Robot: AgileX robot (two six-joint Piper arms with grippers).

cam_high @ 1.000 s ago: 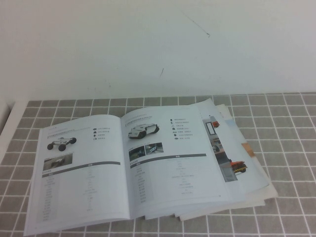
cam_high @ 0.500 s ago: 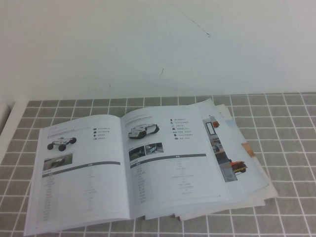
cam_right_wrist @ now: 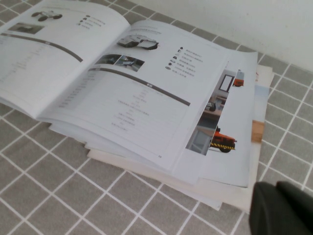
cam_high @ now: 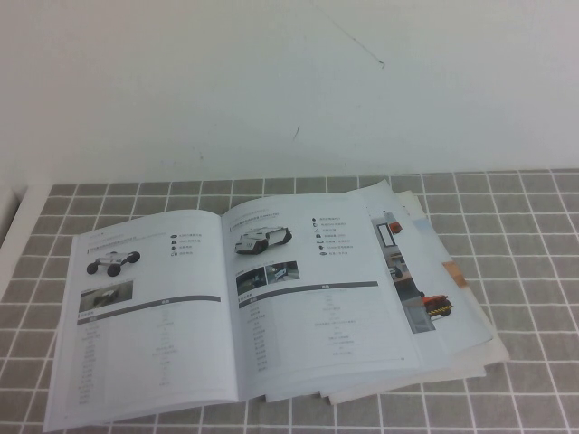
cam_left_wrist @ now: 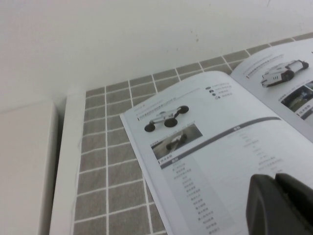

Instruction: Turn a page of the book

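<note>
The book (cam_high: 235,307) lies open flat on the grey tiled mat, showing two white inner pages with small vehicle photos and tables. It also shows in the left wrist view (cam_left_wrist: 220,142) and in the right wrist view (cam_right_wrist: 112,78). The cover leaf with the robot-lab photo sticks out from under the right page. Neither arm shows in the high view. My left gripper (cam_left_wrist: 275,178) hangs in front of the book, its dark fingers closed together and empty. My right gripper (cam_right_wrist: 276,187) hangs in front of the paper stack, fingers closed together and empty.
Fanned-out brochures and sheets (cam_high: 452,307) with orange-edged pictures lie under the book's right half and stick out to the right. A white wall (cam_high: 289,81) stands behind the mat. A white ledge (cam_left_wrist: 63,161) borders the mat on the left.
</note>
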